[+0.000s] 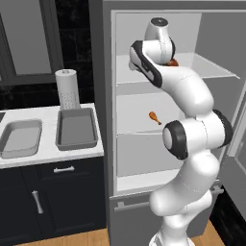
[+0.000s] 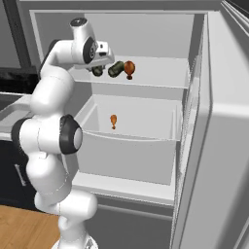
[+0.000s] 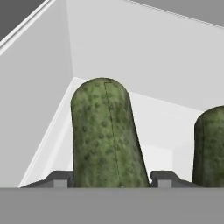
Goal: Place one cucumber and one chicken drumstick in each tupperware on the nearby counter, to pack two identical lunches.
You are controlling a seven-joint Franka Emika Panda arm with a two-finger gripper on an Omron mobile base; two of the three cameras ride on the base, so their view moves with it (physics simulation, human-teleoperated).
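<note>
Fingers sit either side of a cucumber on the upper fridge shelf — tips touching or just beside its skin, cannot tell if pinching. Second cucumber just to its right, a drumstick beside that. Another drumstick alone on the lower shelf, open room around it. Two tupperware trays on the worktop left of the fridge, paper towel roll behind. No readable writing.

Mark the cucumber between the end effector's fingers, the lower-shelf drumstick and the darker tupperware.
cucumber [image 3: 105, 135], hand view, mid-body
chicken drumstick [image 1: 154, 116], left base view, meaty end
darker tupperware [image 1: 76, 130], left base view, bare floor
</note>
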